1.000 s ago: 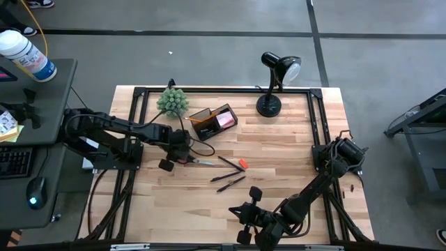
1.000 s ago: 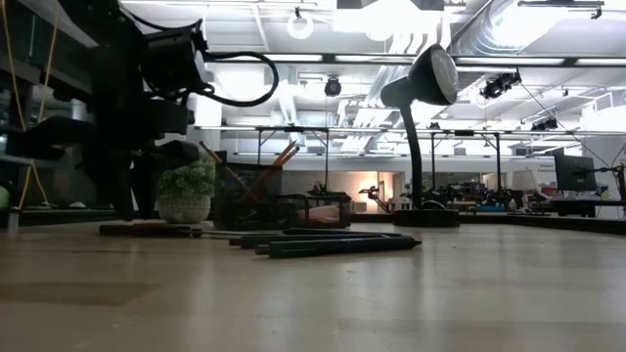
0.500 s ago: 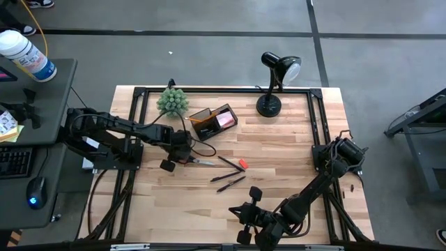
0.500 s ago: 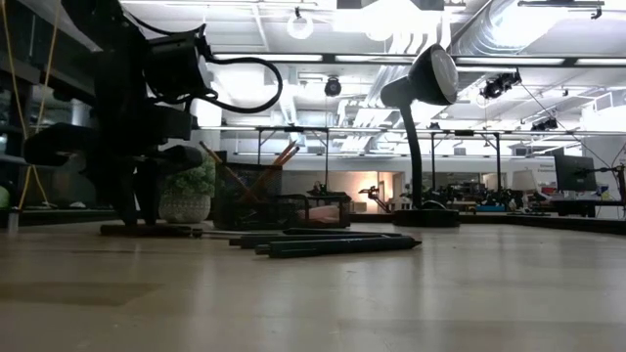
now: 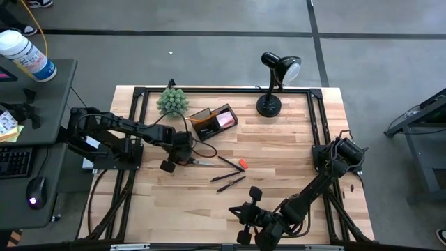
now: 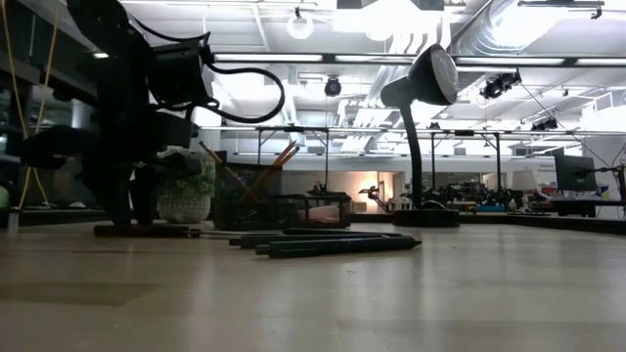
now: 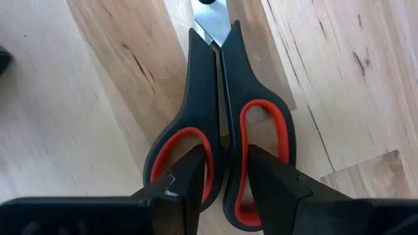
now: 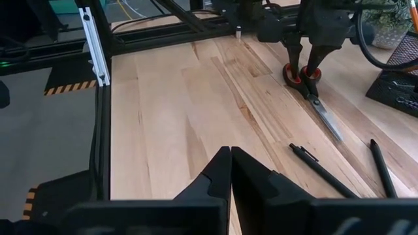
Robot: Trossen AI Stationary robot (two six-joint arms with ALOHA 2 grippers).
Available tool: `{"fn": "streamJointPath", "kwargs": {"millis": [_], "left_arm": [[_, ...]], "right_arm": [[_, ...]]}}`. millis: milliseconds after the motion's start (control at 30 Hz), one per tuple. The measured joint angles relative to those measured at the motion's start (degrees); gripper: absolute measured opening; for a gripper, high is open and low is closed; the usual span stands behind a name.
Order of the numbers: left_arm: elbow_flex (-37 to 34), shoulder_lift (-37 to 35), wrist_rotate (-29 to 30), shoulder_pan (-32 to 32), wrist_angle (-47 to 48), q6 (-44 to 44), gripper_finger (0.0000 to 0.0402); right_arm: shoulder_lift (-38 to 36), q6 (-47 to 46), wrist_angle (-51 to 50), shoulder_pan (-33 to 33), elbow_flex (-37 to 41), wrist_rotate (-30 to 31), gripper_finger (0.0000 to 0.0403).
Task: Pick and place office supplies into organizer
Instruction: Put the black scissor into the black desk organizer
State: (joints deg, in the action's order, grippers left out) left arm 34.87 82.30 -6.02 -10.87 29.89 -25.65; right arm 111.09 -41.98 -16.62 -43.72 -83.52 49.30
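Left gripper (image 7: 222, 173) is down at the handle end of the scissors (image 5: 198, 162), which lie flat on the surface (image 5: 293, 146), closed, blades pointing away from the left arm toward the pens; in the left wrist view one finger stands inside one red-lined loop and the other inside the second loop, so the fingers straddle the black bar between the loops, part open, apparently touching it; a firm grip cannot be confirmed; the scissors do not look lifted; long axis runs roughly in line with the wrist camera's view, handles nearest, blades far; right wrist view agrees: left gripper (image 8: 305, 68) planted on the red handles (image 8: 295, 76), blades (image 8: 324, 117) trailing toward the pens; left arm is plainly the nearer one; right gripper (image 8: 230, 166) waits at the near edge, well apart, fingers closed on nothing; organizer (image 5: 213, 120) sits just beyond the scissors toward the far edge, pencils already standing in it, a pink pad in another compartment; plant (image 5: 172, 102) is just beside the organizer on the left arm's side, lamp (image 5: 272, 84) farther along the far edge; three pens (image 5: 230, 174) and a small red eraser (image 5: 242, 164) lie past the blade tips; judged: a lift toward the organizer must clear its wall and the leaning pencils, and the long blades may swing toward the pens.
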Motion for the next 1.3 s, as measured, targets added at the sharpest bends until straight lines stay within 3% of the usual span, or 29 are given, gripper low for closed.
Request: {"fn": "streamJointPath", "kwargs": {"millis": [267, 400, 600, 733, 900, 1133, 1300], "left_arm": [[-0.02, 0.02, -0.20, 0.04, 0.50, 0.94, 0.0166], [-0.02, 0.04, 0.39, 0.04, 0.59, 3.50, 0.0132], [0.04, -0.02, -0.35, 0.00, 1.24, 4.76, 0.0029], [0.61, -0.12, -1.47, -0.02, 1.90, 5.85, 0.0028], [5.07, 0.11, -1.59, 0.07, 9.17, 5.69, 0.0046], [15.34, -1.10, 4.03, 0.00, 20.83, 1.71, 0.0035], [25.91, -1.11, 15.63, 0.00, 31.80, -2.56, 0.0040]], "right_arm": [[0.00, 0.00, 0.00, 0.00, 0.01, 0.00, 0.0004], [0.00, 0.01, -0.01, 0.00, 0.00, 0.00, 0.0001], [0.00, 0.00, -0.02, 0.00, 0.01, 0.00, 0.0004], [0.00, 0.00, -0.02, 0.00, 0.01, -0.09, 0.0001], [0.00, 0.01, -0.07, 0.00, 0.01, -0.20, 0.0004], [0.00, 0.44, -0.24, -0.01, 0.01, -0.13, 0.0004], [0.00, 0.83, -0.24, -0.14, 0.00, -0.15, 0.0001]]}}
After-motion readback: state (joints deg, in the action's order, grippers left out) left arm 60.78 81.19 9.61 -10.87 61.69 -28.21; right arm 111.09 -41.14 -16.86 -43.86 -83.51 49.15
